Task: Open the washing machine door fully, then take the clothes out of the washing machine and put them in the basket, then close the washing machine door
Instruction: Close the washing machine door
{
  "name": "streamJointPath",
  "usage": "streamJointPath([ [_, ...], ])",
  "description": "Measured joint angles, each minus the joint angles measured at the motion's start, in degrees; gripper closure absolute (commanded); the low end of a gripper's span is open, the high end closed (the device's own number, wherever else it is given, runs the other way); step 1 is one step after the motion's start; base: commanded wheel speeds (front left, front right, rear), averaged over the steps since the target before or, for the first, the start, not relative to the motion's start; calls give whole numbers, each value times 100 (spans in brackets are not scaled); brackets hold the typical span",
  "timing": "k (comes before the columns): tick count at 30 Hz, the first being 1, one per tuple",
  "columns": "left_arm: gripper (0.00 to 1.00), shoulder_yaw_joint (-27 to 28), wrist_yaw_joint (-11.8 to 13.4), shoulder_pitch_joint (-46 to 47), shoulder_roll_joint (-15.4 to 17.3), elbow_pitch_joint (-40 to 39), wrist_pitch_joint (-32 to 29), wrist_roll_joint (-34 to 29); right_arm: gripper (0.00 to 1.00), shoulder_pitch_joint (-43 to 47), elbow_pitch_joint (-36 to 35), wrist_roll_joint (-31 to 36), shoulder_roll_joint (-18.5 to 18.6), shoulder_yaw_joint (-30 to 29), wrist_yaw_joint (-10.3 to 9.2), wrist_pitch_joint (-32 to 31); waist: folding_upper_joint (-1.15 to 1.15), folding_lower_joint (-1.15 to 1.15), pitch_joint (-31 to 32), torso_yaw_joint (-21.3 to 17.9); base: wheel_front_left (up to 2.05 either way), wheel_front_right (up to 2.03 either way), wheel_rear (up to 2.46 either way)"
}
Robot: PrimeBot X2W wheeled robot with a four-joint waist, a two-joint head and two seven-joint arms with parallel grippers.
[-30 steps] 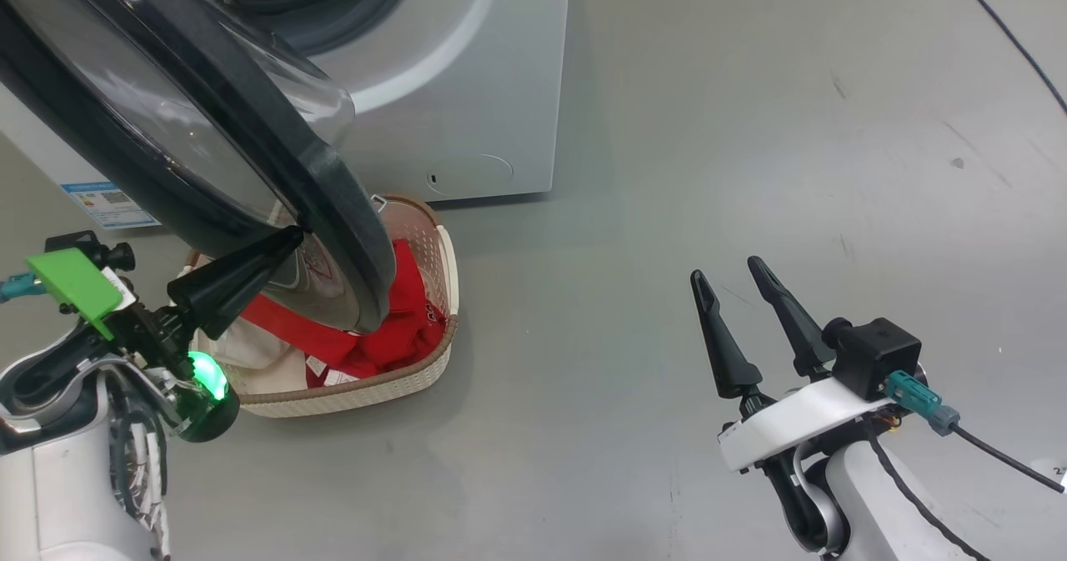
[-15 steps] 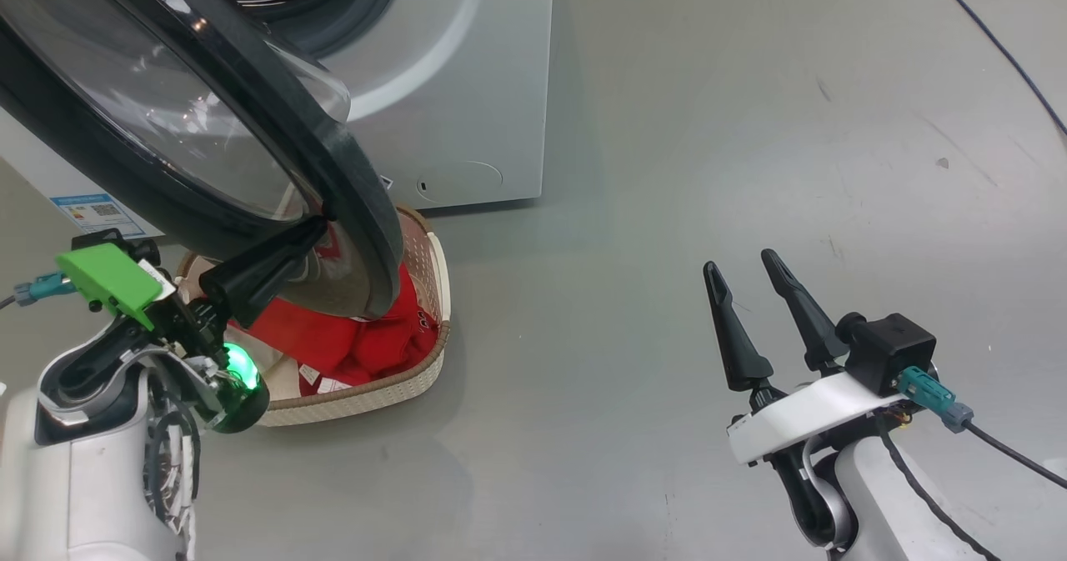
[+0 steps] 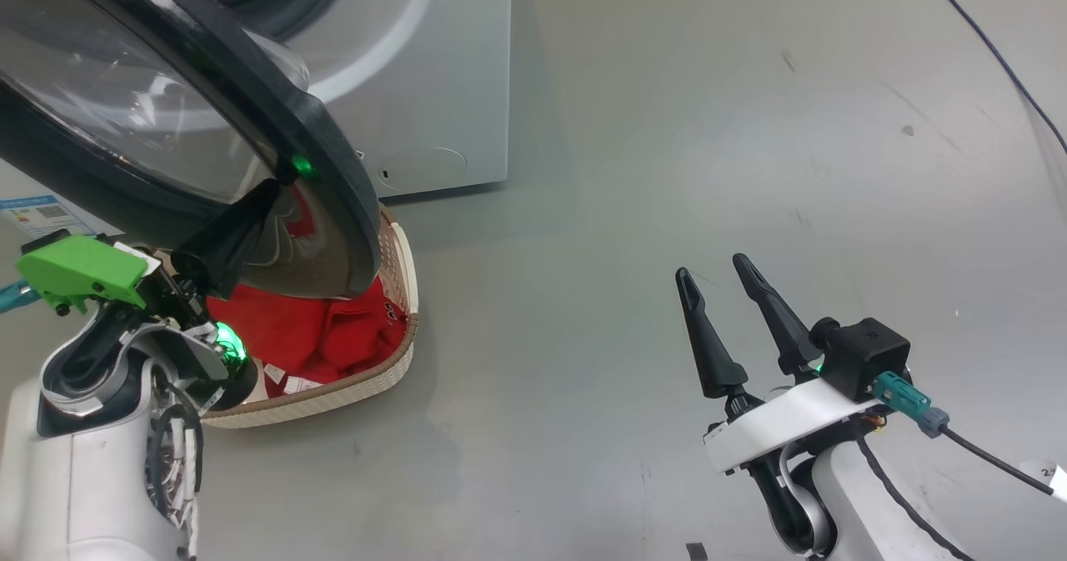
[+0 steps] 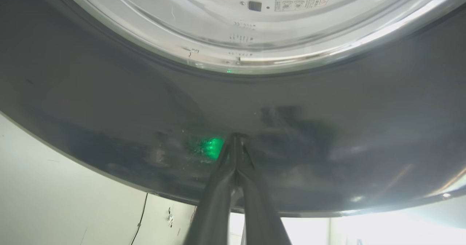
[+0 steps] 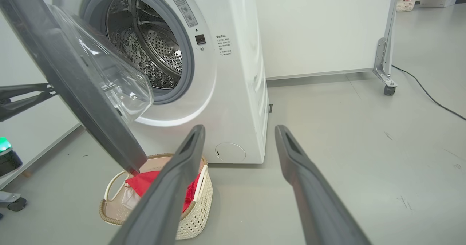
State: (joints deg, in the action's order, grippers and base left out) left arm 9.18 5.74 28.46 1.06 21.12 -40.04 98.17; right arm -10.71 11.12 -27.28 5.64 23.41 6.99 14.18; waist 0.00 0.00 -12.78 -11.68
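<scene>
The washing machine door [image 3: 329, 157] stands half open, its black rim hanging over the basket [image 3: 367, 382]. My left gripper [image 3: 277, 187] is shut, and its tip presses on the door's outer black face [image 4: 327, 128]; the left wrist view shows the joined tips [image 4: 236, 137] on that face. Red clothes [image 3: 333, 332] lie in the cream basket, partly hidden by the door. The washing machine [image 5: 233, 92] shows its steel drum [image 5: 153, 52], with no clothes visible in the part I see. My right gripper [image 3: 713, 267] hovers open over the floor, well right of the basket [image 5: 196, 205].
A dark cable [image 3: 1000, 61] runs across the grey floor at the far right. A white partition on casters [image 5: 386, 81] stands behind the machine. The round service flap [image 3: 417, 165] sits low on the machine's front, just behind the basket.
The head camera has shifted. My left gripper has kept its tip on the door and pushed forward, and the door has swung a little toward the machine. The right gripper stays open.
</scene>
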Motion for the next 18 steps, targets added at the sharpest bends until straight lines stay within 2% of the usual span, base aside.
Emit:
streamJointPath([
  [9, 100, 357, 2, 283, 12, -29, 1200, -54, 0, 1, -18, -43, -96, 40, 0, 0, 0, 0, -210, -522, 0, 0, 0],
  [18, 100, 559, 2, 638, 26, -66, 1926, -51, 0, -1, -16, -93, -167, 67, 0, 0, 0, 0, -374, -1096, 0, 0, 0],
])
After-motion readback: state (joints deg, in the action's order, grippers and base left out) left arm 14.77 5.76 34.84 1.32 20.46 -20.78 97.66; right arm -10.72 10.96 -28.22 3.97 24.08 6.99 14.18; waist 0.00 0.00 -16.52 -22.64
